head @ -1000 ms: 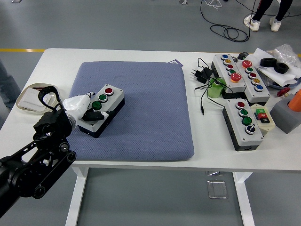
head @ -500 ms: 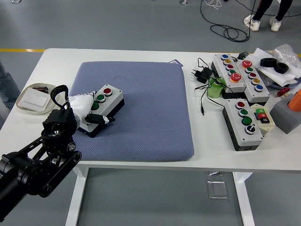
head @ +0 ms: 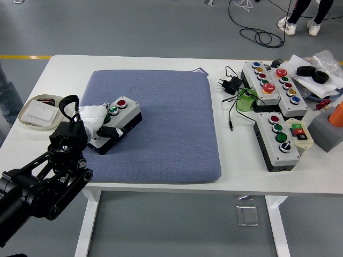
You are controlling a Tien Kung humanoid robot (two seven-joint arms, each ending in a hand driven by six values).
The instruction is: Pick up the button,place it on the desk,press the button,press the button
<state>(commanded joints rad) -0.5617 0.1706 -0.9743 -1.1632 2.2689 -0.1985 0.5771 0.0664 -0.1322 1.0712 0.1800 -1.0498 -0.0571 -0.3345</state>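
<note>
A small grey button box with a black base lies on the blue-grey pad, toward the pad's left side. Its red button and one green button show; the near end is hidden under my hand. My left hand, white with dark fingertips, reaches in from the lower left. Its fingers lie over the box's near-left end and the thumb presses against the box's front side, so the hand is closed on the box. The box rests on the pad.
A shallow white dish sits left of the pad. At the right stand three larger button boxes, a black charger with cable, a green cup, tape rolls and an orange object. A person's feet show at top right.
My left hand slid a little right and away over the box's near end, and the thumb drew in against its side. The box shifted slightly with the hand.
</note>
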